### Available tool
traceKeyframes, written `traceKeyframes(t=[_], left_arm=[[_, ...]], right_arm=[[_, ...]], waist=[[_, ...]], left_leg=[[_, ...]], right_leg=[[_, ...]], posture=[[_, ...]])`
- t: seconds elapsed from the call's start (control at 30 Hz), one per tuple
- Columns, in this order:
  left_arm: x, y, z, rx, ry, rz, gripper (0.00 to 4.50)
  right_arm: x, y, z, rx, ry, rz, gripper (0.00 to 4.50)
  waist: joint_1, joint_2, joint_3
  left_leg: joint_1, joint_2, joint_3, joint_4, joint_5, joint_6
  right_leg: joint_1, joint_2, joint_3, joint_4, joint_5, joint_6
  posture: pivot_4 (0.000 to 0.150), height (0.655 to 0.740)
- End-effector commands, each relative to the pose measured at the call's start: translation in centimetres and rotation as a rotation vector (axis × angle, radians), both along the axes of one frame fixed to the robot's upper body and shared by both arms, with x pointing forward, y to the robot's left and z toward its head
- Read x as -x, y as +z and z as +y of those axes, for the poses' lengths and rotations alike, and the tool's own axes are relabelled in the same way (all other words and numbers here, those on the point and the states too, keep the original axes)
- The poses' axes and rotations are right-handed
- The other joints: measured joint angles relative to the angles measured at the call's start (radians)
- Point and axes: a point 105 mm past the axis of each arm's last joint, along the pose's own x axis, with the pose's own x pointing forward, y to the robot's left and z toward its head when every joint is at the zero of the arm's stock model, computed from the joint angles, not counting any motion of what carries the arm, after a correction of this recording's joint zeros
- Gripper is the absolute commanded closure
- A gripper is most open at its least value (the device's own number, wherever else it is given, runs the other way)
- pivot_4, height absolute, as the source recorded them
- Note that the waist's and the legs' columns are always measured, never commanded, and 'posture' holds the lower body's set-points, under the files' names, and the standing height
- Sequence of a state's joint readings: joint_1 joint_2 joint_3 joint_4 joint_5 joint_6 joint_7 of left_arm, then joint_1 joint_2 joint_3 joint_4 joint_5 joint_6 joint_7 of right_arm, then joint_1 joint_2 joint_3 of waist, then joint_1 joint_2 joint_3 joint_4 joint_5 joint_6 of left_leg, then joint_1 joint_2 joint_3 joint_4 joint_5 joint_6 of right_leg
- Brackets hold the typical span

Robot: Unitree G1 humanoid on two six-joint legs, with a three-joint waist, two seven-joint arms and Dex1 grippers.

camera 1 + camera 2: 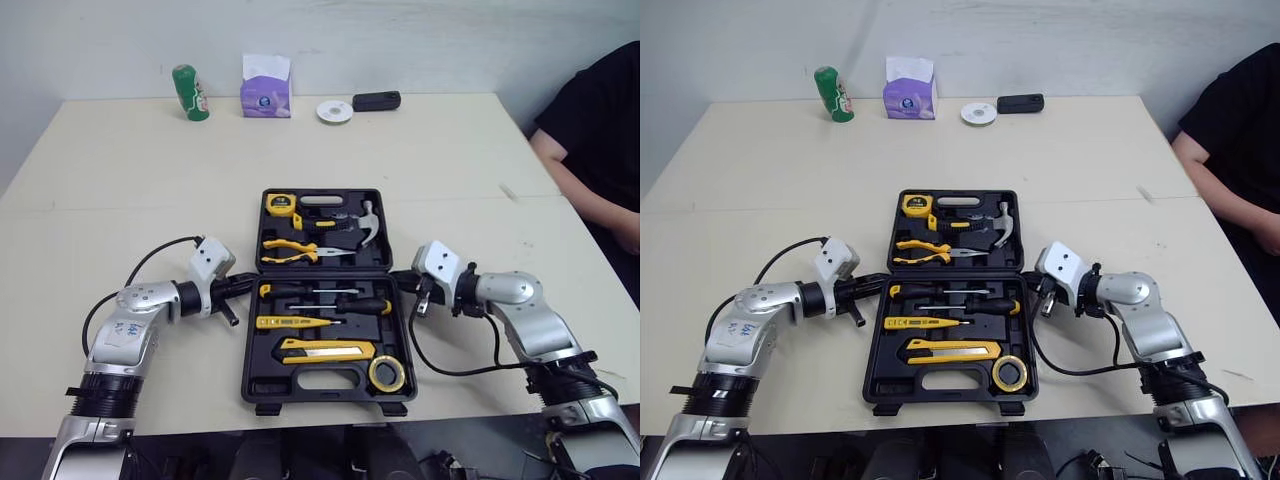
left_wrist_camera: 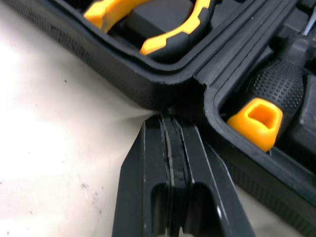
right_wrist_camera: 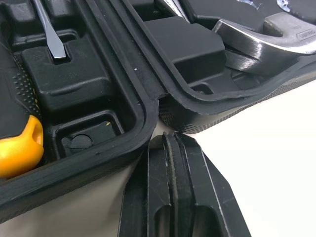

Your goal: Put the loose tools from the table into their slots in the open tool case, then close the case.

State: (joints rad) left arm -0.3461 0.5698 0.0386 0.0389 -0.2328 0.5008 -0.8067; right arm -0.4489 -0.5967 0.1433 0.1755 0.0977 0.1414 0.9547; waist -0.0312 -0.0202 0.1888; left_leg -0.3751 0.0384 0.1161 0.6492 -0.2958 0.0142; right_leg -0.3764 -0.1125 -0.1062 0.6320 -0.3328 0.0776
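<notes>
tool case cropped in wrist views, person half cut off

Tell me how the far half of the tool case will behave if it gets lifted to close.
Probably stiff: the tool case looks like moulded hard plastic. The far half likely feels heavy for its size, since it carries the hammer, pliers and tape measure. It should swing about the middle hinge rather than slide.
</notes>
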Motion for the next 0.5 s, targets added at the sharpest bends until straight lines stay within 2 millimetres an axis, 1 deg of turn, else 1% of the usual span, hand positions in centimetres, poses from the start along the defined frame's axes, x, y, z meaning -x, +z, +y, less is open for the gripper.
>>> traceKeyframes(t=[0.03, 0.2, 0.3, 0.33, 0.37, 0.4, 0.47, 0.5], left_arm=[[-0.1, 0.5, 0.2, -0.012, 0.01, -0.022, 4.42], [0.5, -0.7, 0.8, -0.039, 0.026, 0.037, 4.42], [0.4, -0.4, 1.8, -0.021, 0.071, 0.043, 4.42], [0.3, 0.0, 2.2, -0.009, 0.088, 0.033, 3.99], [0.1, 0.5, 2.9, -0.005, 0.107, 0.016, 3.85], [-0.1, 0.9, 3.5, -0.012, 0.129, 0.0, 3.58], [-0.1, 1.7, 5.0, -0.018, 0.148, -0.014, 2.73], [0.0, 2.2, 5.8, -0.011, 0.153, -0.005, 2.33]], right_arm=[[0.0, 0.2, 1.3, -0.009, 0.037, -0.025, 4.5], [0.0, -0.6, 0.6, 0.001, 0.017, 0.005, 4.5], [0.1, -0.1, -0.6, -0.04, -0.035, 0.029, 4.5], [0.0, 0.4, -1.3, -0.099, -0.093, 0.055, 4.5], [0.3, 0.8, -2.1, -0.126, -0.112, 0.084, 4.18], [0.5, 1.2, -2.7, -0.127, -0.125, 0.081, 3.84], [1.3, 2.1, -3.9, -0.139, -0.139, 0.104, 3.06], [1.6, 3.0, -4.2, -0.176, -0.145, 0.111, 2.59]], waist=[[0.0, 0.0, 0.0], [-0.004, 0.0, 0.0], [-0.003, 0.0, 0.0], [-0.001, 0.0, 0.0], [0.002, 0.0, 0.0], [0.004, 0.0, 0.0], [0.005, 0.0, 0.0], [0.005, 0.0, 0.0]], left_leg=[[0.0, 0.0, 0.0, 0.0, 0.0, 0.0], [0.002, 0.0, 0.001, -0.001, 0.0, -0.001], [0.003, 0.0, 0.001, -0.002, 0.0, -0.001], [0.003, 0.0, 0.001, -0.002, 0.0, -0.001], [0.003, 0.0, 0.001, -0.002, 0.0, -0.001], [0.002, 0.0, 0.001, -0.002, 0.0, -0.001], [0.001, 0.0, 0.001, -0.001, 0.0, -0.001], [0.001, 0.0, 0.001, -0.001, -0.001, 0.0]], right_leg=[[0.0, 0.0, 0.0, 0.001, 0.0, 0.0], [0.0, 0.0, 0.002, 0.002, 0.0, 0.0], [0.0, 0.0, 0.002, 0.002, 0.0, 0.0], [0.0, 0.0, 0.002, 0.002, 0.0, 0.0], [0.0, 0.0, 0.002, 0.002, 0.0, 0.0], [0.0, 0.0, 0.002, 0.002, 0.0, 0.0], [0.0, -0.001, 0.002, 0.001, 0.0, 0.0], [-0.001, -0.001, 0.002, 0.001, 0.0, 0.0]], posture=[[0.15, 0.74], [0.15, 0.74], [0.15, 0.74], [0.15, 0.74], [0.15, 0.74], [0.15, 0.74], [0.15, 0.74], [0.15, 0.74]])
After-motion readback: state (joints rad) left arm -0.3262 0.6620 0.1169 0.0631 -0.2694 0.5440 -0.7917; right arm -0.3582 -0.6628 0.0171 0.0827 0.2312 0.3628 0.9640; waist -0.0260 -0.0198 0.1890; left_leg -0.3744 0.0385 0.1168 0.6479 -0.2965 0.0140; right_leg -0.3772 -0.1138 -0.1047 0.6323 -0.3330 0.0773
